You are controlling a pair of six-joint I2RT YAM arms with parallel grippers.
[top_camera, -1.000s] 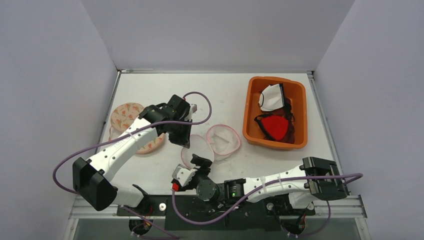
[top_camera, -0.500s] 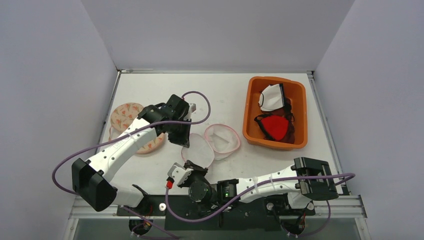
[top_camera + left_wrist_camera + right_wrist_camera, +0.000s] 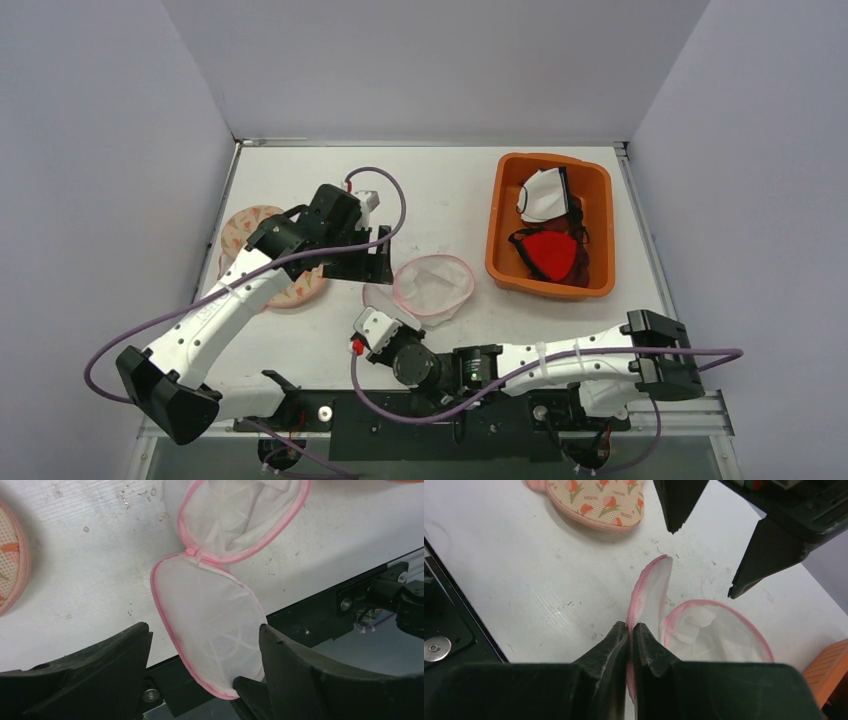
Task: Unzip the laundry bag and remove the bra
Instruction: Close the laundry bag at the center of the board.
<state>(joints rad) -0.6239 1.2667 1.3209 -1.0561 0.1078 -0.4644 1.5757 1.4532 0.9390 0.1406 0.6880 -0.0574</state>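
Item: laundry bag [image 3: 432, 285] at mid-surface near the front edge, unzipped, halves spread | right jaws pinched on the near half's pink rim | left jaws spread, empty, above it | bra not discernible inside; removal judged outstanding

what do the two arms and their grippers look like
The left arm and right arm have white shells with black joints. A purple cable loops loosely along each. The left gripper and right gripper have black, tapering fingers. A small red mark sits by the right wrist.
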